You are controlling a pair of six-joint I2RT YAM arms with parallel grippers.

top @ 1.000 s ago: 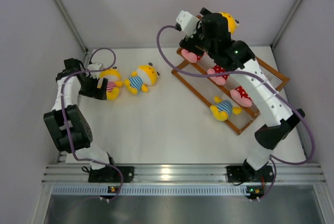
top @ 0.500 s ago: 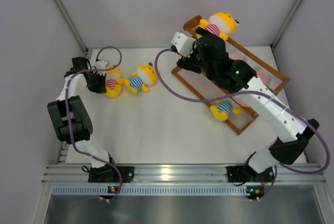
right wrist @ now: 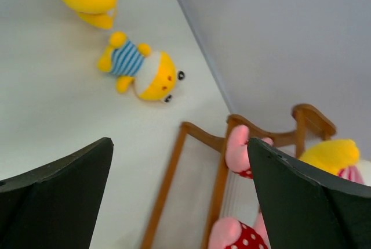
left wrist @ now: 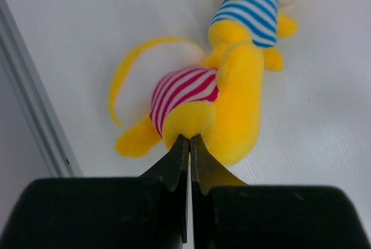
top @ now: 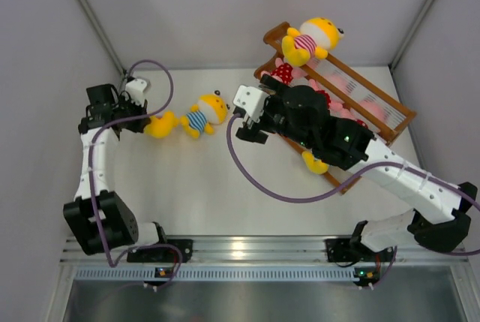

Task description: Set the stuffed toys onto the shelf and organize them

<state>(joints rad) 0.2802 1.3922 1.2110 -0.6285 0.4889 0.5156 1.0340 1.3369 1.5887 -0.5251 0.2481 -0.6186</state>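
My left gripper (top: 142,121) (left wrist: 189,140) is shut, pinching a yellow limb of a stuffed toy in a pink-striped shirt (top: 161,124) (left wrist: 185,95) being lifted off the table at the far left. Right beside it lies a blue-striped stuffed toy (top: 202,114) (left wrist: 246,8) (right wrist: 142,69). The brown shelf (top: 390,115) (right wrist: 223,170) stands at the right. It carries a pink-striped yellow toy (top: 311,37) on top and pink toys in red dotted outfits (top: 283,74) (right wrist: 239,238). My right gripper (top: 246,123) (right wrist: 179,197) hangs open and empty by the shelf's left end.
A yellow toy (top: 315,163) on the lowest tier is mostly hidden under my right arm. A metal rail (left wrist: 35,98) runs close along the left of the held toy. Grey walls enclose the table; a purple cable (top: 255,179) loops over its middle.
My left gripper has shut on the pink-striped toy. My right arm left a yellow toy on the shelf's top and swung down and left, still open.
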